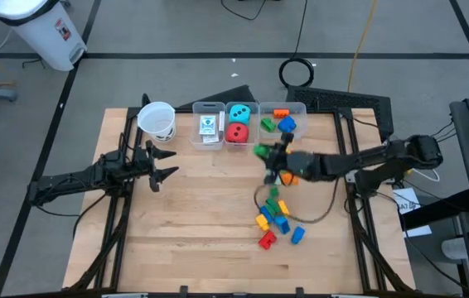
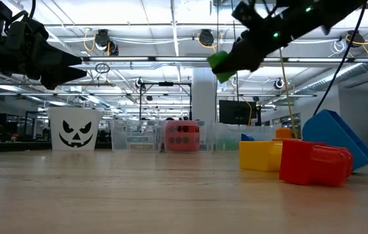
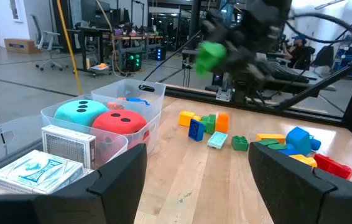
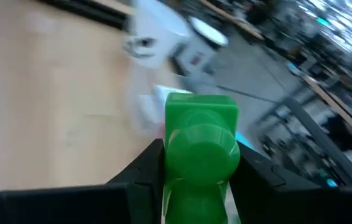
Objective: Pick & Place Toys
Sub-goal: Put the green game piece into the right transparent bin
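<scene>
High view: the right tool (image 1: 269, 154) at centre grips a small green plastic brick (image 1: 261, 151); the left tool (image 1: 161, 164) at left gapes wide.

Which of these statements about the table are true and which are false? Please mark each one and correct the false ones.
1. The right claw holds a green brick above the table. True.
2. The teal die and the red die share one clear bin. True.
3. The left claw grips the white paper cup. False: it is open and empty, beside the cup.
4. The card packs lie loose on the wood. False: they sit in their own bin.
5. Several bricks remain on the table, among them a red brick. True.
</scene>
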Action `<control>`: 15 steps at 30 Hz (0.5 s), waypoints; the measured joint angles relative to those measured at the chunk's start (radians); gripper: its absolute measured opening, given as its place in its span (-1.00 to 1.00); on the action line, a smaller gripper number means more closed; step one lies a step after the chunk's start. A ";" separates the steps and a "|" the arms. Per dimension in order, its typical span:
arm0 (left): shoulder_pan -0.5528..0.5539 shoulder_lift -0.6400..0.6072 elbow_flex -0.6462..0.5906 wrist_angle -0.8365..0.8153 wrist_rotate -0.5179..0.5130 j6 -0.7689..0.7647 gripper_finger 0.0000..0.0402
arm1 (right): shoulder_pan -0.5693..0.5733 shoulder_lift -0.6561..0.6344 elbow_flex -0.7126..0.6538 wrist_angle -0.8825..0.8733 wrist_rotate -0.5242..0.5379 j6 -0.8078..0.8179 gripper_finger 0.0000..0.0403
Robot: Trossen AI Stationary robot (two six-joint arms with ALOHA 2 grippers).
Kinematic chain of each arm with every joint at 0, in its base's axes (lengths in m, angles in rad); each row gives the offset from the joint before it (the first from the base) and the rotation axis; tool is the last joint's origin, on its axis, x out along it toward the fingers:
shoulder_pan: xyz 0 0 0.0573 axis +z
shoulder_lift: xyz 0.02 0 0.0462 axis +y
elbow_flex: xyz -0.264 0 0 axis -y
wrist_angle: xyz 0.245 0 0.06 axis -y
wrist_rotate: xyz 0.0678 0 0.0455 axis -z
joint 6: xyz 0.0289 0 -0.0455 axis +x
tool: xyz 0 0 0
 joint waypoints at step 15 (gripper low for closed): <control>0.000 0.000 0.000 0.000 0.000 0.000 0.43 | -0.601 -0.001 -0.047 0.003 -0.246 0.214 -0.41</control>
